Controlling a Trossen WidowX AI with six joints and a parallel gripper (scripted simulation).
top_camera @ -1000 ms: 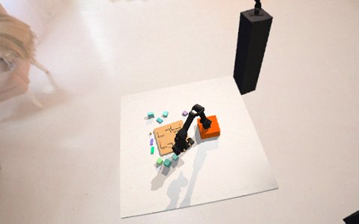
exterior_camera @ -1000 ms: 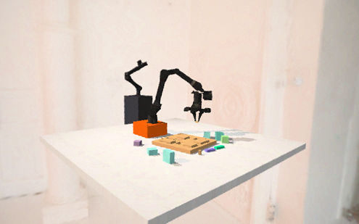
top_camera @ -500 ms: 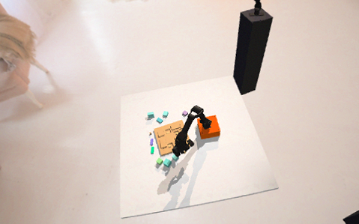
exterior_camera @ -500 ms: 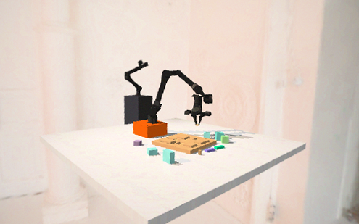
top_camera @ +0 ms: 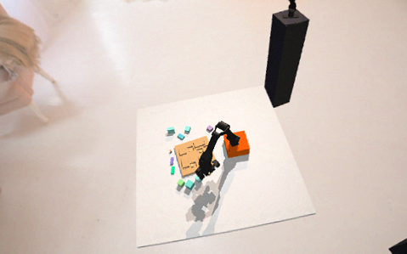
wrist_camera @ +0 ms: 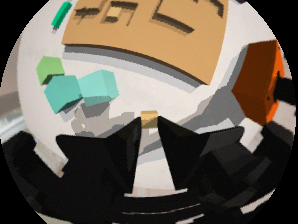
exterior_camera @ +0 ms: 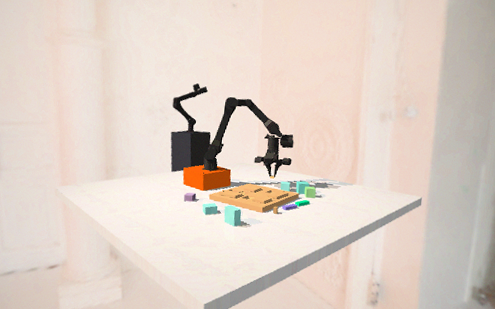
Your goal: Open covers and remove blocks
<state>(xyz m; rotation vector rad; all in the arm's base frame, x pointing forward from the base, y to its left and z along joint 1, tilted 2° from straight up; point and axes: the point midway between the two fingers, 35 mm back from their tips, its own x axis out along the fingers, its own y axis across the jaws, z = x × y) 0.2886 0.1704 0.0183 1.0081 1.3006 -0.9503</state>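
Observation:
My gripper [top_camera: 208, 174] [exterior_camera: 272, 175] [wrist_camera: 149, 119] is shut on a small tan block [wrist_camera: 149, 116], held in the air off the side of the puzzle board [exterior_camera: 250, 204] [wrist_camera: 150, 47]. The board shows dark slots; a pale square piece [wrist_camera: 114, 12] shows in one recess, and I cannot tell whether it is a block. On the table near the gripper are a light green block [top_camera: 180, 182] [exterior_camera: 310, 192] [wrist_camera: 50, 66], a teal block [top_camera: 189, 184] [wrist_camera: 62, 93] and a lighter teal block [exterior_camera: 285, 186] [wrist_camera: 100, 86]. The arm hides part of the board in the top view.
A green slab [top_camera: 173, 170] [exterior_camera: 302, 203], purple slab [top_camera: 171, 161] [exterior_camera: 290, 207] and small tan block [exterior_camera: 275, 210] lie along one side. Teal blocks [top_camera: 170, 130] [exterior_camera: 232, 215] and a mauve block [top_camera: 210, 128] [exterior_camera: 189, 197] lie opposite my gripper. The orange base [top_camera: 236, 143] stands beside the board.

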